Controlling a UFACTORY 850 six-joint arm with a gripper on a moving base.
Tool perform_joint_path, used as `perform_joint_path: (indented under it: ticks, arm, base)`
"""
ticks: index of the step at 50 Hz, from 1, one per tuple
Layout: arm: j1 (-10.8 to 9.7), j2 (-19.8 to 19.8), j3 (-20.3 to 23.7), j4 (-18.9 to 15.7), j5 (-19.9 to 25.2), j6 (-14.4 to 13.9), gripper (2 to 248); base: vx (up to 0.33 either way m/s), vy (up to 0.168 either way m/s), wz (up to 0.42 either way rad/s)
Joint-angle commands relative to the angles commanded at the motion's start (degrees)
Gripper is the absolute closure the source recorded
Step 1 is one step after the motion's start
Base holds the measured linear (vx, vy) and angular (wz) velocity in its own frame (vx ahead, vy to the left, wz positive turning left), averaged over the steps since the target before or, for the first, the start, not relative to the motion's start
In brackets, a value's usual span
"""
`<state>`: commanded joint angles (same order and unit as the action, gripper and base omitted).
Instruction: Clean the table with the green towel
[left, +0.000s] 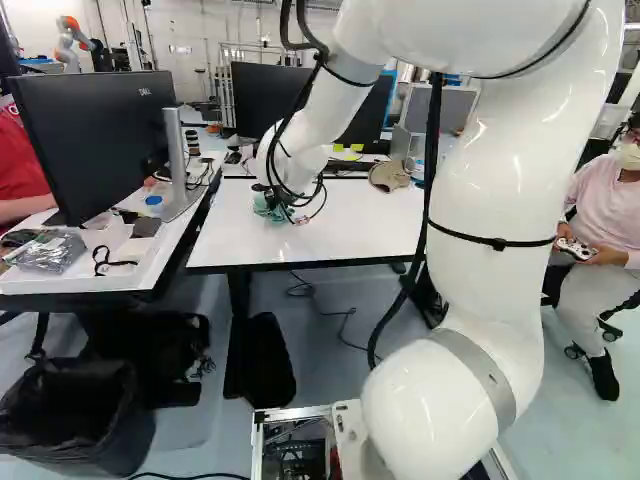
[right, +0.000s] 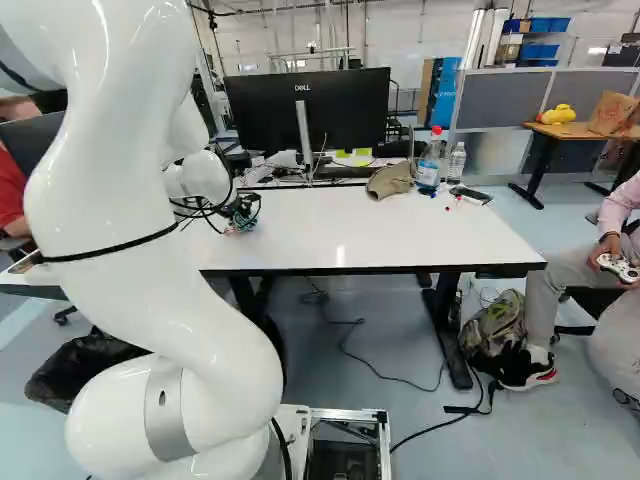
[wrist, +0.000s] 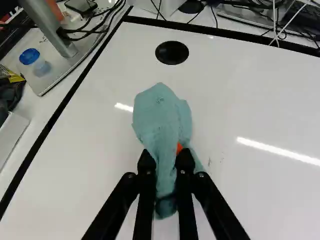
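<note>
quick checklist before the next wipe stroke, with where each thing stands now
1. Towel gripped: ok, the gripper is closed on the green towel from both sides
2. Towel over the table: ok
3. Towel pressed firmly down: cannot tell
4. Marks wiped off: not ok, small dark marks show beside the towel
5. Whole top cleared for wiping: not ok, the cap and bottles stand at the back in the right base view

Shines smooth and glossy on the white arm (left: 485, 190) and tabletop (right: 370, 230). Looks like creased, matt cloth in the towel (wrist: 157, 117), fabric in the far cap (right: 388, 180), smooth metal in the left monitor stand (left: 174, 155), thin, crinkled plastic in the near-left bin bag (left: 75, 410).
</note>
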<state>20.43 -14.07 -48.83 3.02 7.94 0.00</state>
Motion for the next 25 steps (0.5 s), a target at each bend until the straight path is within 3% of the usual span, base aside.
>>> perform_joint_path:
  ticks: [25]
  arm:
    - [0.00, 0.00, 0.00, 0.00, -1.81, 0.00, 202]
  base:
    - [0.000, 0.000, 0.000]
